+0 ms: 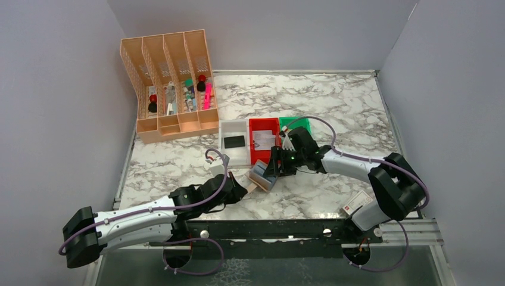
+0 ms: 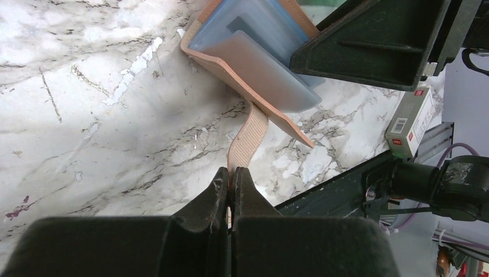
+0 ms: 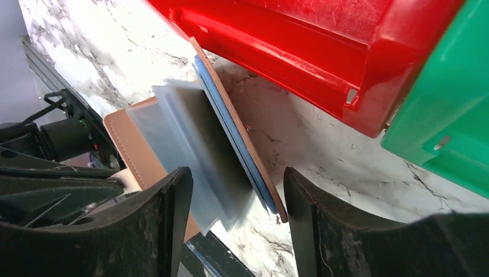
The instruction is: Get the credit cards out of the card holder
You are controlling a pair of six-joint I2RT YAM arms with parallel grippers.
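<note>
The small brown leather-look bifold card holder (image 2: pixel 254 63), with pale blue-grey inner faces, is held opened above the white-and-grey marbled table (image 2: pixel 86 115), spanning the space between the two sets of fingers. The arrangement reads as one arm anchoring while the other searches. The left gripper (image 2: pixel 232 180) has its fingers pressed together on the end of the holder's tan closure strap (image 2: pixel 249 130), which runs straight out ahead of the fingertips to the holder's outer edge. Pinning that tab likely stops the light wallet from falling or folding shut when something is tugged out of it. The right gripper (image 3: pixel 233 176) stands at the opposite side with its fingers apart and clamped on nothing. The clear plastic sleeves (image 3: pixel 190 150) and the raised brown-backed flap (image 3: pixel 247 144) sit in the gap between them, the sleeves nearer one finger and the flap nearer the other. Just beyond those fingertips are the red plastic bin (image 3: pixel 277 40) and, beside it, the green plastic bin (image 3: pixel 450 86), probably drop-off places. A darker rectangle inside one blue pocket, ahead of the left fingers, may be a credit card (image 2: pixel 245 24), though that is uncertain. A thin dark card (image 1: pixel 234 142) lies in the white plastic bin (image 1: pixel 233 123), well beyond both grippers. As I judge it, the spread fingers are set to pinch a single card edge, so they must close on a card and not a sleeve.
</note>
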